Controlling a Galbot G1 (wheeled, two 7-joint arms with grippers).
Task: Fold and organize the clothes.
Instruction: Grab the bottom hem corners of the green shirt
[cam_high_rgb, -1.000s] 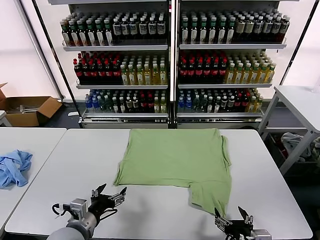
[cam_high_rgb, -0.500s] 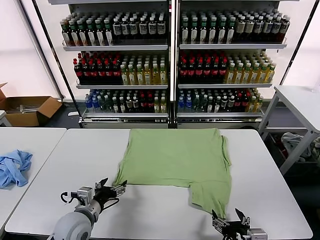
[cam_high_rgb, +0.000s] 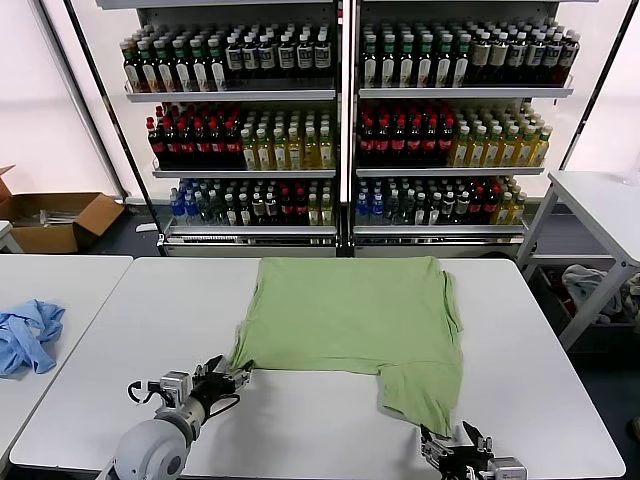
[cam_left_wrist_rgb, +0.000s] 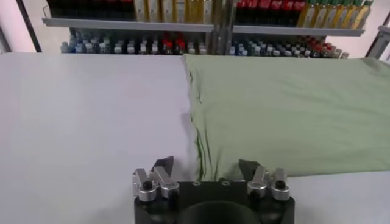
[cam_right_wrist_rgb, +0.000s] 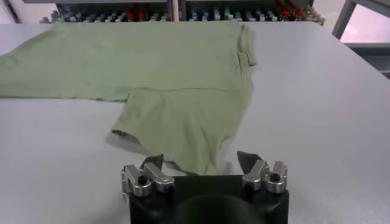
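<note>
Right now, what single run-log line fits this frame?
phase: approach | left gripper: open at T-shirt near-left corner | right gripper: open at near-right sleeve tip | grasp: none yet | table: shirt partly folded

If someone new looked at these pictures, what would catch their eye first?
A light green T-shirt lies spread on the white table, before shelves of bottles. The open left gripper reaches its near left corner; the open right gripper faces its near right sleeve.
</note>
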